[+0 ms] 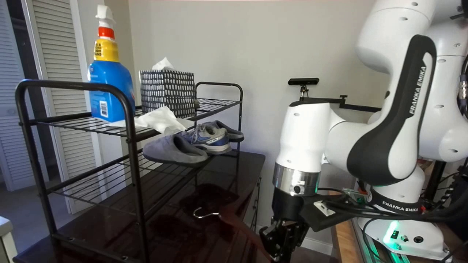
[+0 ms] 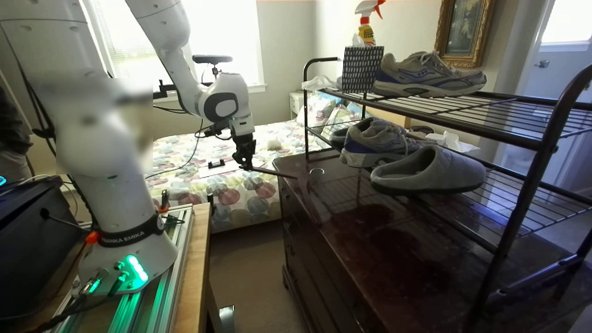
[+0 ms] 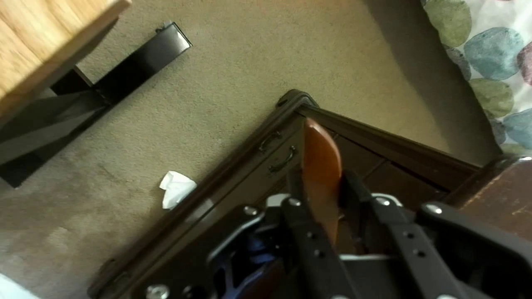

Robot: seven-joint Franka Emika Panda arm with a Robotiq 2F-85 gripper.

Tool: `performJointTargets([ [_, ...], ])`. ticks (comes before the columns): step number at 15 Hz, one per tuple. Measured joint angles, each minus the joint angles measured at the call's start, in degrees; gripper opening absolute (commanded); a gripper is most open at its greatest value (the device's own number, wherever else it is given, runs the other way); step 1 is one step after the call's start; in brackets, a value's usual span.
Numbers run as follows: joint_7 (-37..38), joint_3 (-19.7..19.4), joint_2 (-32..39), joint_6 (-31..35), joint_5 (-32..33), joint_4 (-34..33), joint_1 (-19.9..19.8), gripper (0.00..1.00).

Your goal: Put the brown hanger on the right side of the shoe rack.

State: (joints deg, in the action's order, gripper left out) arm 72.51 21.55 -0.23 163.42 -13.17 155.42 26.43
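Only the wrist view shows us a crumpled white scrap (image 3: 176,189) on the carpet (image 3: 232,74), left of the pincer (image 3: 323,182); only an exterior view gives us the blue body of the spray bottle (image 1: 108,71), to its left. In an exterior view the patterned bed (image 2: 249,203) lies behind the pincer, and the glossy cabinet (image 2: 393,245) bearing the shoe rack (image 2: 467,126) stands rightward. The pincer clamps the brown hanger (image 3: 321,158), jaws parted only by its thickness; whether the silver hook (image 1: 208,215) touches the cabinet, we cannot quite tell.
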Motion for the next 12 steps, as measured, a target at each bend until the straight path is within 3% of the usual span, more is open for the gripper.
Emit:
performJointTargets([
  [2,8.2,2.0,-3.9,-0.4,1.2,2.9,0.6,0.07],
  [7,28.9,12.5,-13.2,-9.1,10.1,1.6,-4.9,0.07],
  [12,37.2,16.4,-21.7,-21.9,7.8,1.6,0.6,0.07],
])
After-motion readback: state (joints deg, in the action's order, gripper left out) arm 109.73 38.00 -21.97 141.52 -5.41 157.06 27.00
